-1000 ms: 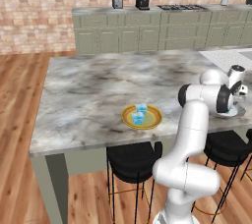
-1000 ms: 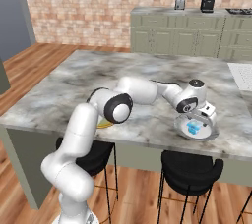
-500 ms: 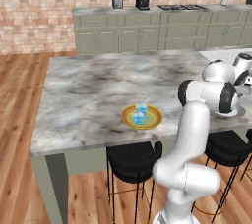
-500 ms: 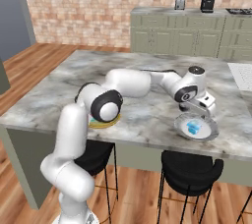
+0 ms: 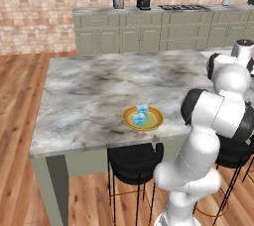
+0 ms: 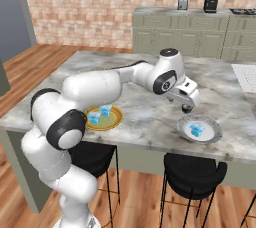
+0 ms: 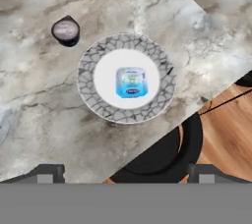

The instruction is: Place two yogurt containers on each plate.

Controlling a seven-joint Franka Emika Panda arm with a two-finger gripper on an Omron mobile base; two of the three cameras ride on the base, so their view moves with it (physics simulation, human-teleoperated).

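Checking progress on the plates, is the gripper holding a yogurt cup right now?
No, the gripper hangs open and empty above the grey plate.

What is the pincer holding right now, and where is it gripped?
Nothing: the pincer hangs open above the grey-white plate, apart from the yogurt container on it.

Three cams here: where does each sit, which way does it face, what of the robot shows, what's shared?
Left base view: behind-left, looking forward over the island; arm at right, orange plate with two yogurt cups.
Right base view: behind-right; arm reaching from lower left, open tool above the grey plate.
Hand view: straight down on the grey plate, fingertips at bottom.
Shared: both base views show the orange plate; right base and hand views share the grey plate.
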